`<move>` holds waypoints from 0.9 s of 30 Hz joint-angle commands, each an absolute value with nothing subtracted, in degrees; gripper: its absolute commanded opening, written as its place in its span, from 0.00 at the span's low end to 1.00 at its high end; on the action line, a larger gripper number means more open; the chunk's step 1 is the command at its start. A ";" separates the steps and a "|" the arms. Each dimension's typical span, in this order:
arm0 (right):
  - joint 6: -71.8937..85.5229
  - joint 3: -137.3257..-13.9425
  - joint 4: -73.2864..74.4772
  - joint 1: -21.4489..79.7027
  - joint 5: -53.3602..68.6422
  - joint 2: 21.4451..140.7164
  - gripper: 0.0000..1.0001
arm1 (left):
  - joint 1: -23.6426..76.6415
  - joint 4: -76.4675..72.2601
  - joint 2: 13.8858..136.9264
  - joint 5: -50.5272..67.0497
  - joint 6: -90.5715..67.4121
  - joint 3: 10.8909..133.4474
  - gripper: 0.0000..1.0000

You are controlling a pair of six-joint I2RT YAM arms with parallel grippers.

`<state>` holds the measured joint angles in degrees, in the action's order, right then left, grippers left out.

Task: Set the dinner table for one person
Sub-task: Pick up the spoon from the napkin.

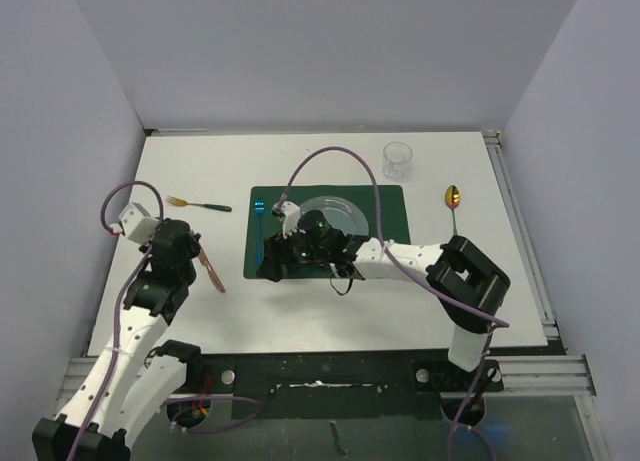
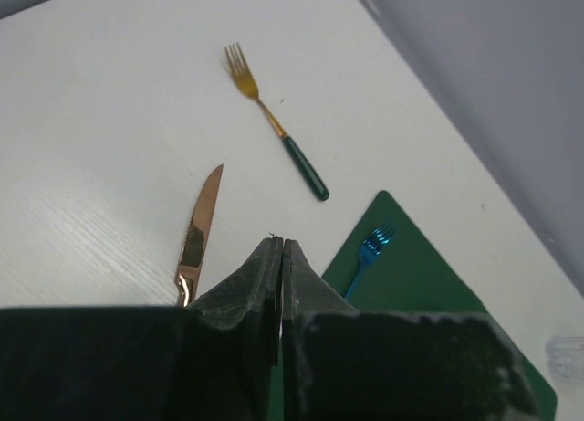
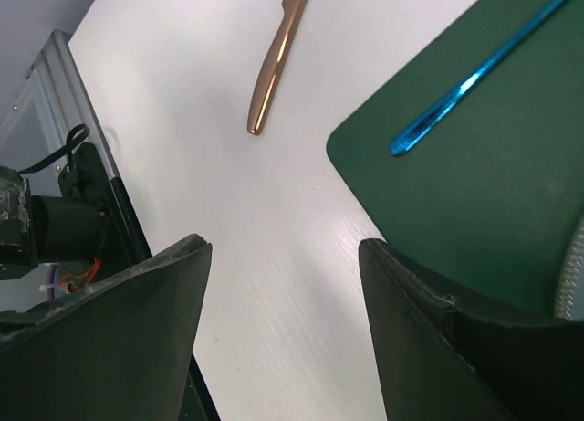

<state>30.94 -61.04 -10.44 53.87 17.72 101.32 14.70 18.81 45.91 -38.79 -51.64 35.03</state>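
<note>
Hovering over placemat corner, right hand spread; left hand closed.

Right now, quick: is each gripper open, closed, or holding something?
Left gripper: closed, holding nothing.
Right gripper: open, nothing between its fingers.

The right arm covers the clear plate's near edge

High above and behind the arms, the fixed camera takes in the whole white counter. The left wrist camera looks down and ahead past the left hand; the right wrist camera skims lower and closer. All three views share the copper knife, blue fork and green placemat.
</note>
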 commanded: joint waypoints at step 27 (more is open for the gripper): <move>31.27 -97.68 -5.85 56.17 30.93 131.12 0.66 | 14.93 17.41 17.46 -37.48 -39.73 41.17 0.69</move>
<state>33.26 -93.78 -7.40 54.48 30.52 130.56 14.70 18.35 18.55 -39.55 -41.25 38.30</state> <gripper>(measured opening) 0.656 0.688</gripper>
